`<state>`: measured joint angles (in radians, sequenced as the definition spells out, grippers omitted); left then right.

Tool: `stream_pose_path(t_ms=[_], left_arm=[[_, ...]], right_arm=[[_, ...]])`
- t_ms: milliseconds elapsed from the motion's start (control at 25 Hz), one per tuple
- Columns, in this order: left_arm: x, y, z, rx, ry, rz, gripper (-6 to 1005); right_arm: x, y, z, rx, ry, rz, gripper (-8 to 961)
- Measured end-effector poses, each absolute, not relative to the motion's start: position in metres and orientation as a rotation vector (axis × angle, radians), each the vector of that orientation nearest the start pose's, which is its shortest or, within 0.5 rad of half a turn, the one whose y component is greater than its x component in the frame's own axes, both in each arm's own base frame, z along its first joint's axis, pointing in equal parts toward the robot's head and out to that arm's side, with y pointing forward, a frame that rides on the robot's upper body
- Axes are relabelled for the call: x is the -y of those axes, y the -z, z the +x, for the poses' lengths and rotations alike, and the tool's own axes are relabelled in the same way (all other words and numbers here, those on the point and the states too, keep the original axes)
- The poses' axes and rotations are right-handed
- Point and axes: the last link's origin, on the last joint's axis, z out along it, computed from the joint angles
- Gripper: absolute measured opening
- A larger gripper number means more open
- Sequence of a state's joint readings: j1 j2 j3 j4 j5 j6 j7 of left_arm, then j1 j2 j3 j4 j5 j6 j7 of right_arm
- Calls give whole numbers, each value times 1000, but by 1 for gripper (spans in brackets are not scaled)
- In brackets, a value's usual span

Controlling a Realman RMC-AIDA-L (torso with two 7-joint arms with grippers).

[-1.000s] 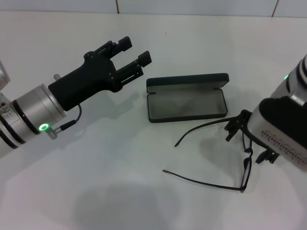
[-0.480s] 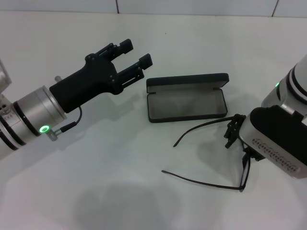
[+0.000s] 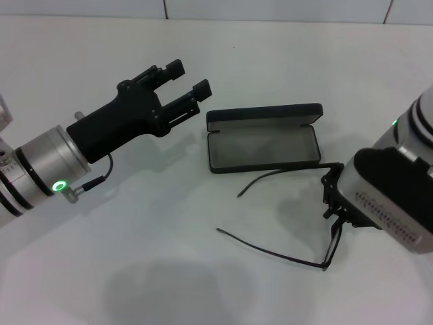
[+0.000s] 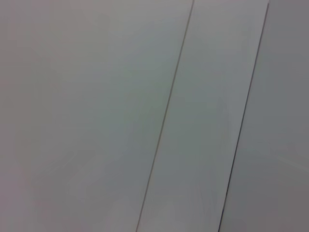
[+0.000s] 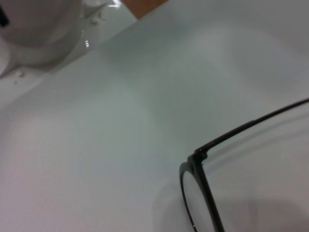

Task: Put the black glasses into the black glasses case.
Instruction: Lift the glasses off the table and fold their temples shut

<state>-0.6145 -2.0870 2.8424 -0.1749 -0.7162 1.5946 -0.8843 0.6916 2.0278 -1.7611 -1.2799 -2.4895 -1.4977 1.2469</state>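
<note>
The black glasses (image 3: 298, 223) lie unfolded on the white surface (image 3: 203, 284), toward its right side and just on the near side of the black glasses case (image 3: 264, 143). Their front frame sits at the right tool (image 3: 336, 196), and the two slim temples reach away from it toward the surface's left edge — one runs close along the case's near wall, the other lies nearer the surface's near edge. The right arm's housing covers that tool's fingers in the head view, and the right wrist view shows only a rim and hinge of the glasses (image 5: 203, 188) against the surface, so I cannot tell whether the right tool is clamped on the frame or merely at it.

The case lies open, tray up, its lid standing along the far side; its long axis runs left to right across the surface, roughly in line with the temples. So the case is just beyond the glasses, on their far side, and the right arm is plainly the nearer one — the coming move looks like a short carry away from the near edge.

The left tool (image 3: 184, 82) hovers off the case's left end, fingers apart and holding nothing, pointing past the case's far side.
</note>
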Motion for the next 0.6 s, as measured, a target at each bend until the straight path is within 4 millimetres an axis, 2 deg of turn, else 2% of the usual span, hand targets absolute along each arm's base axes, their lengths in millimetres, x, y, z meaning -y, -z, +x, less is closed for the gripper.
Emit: stream_pose_path(t_ms=[160,360,400,600], left_arm=[[-318,29,-260,598,1194,-2290,723],[-307,17,-254,513,1301,-2309,720],[-306,14,-252,493,1327,-2311,720],[-302,-3,-242,393,1442,-2334,717]], right_arm=[[-335,40,155,1300,731,-2892,113],[-333,11,159,1155,372,-2923,117],[-331,4,161,1108,252,-2930,117],[-322,-1,174,903,-123,-2893,121]])
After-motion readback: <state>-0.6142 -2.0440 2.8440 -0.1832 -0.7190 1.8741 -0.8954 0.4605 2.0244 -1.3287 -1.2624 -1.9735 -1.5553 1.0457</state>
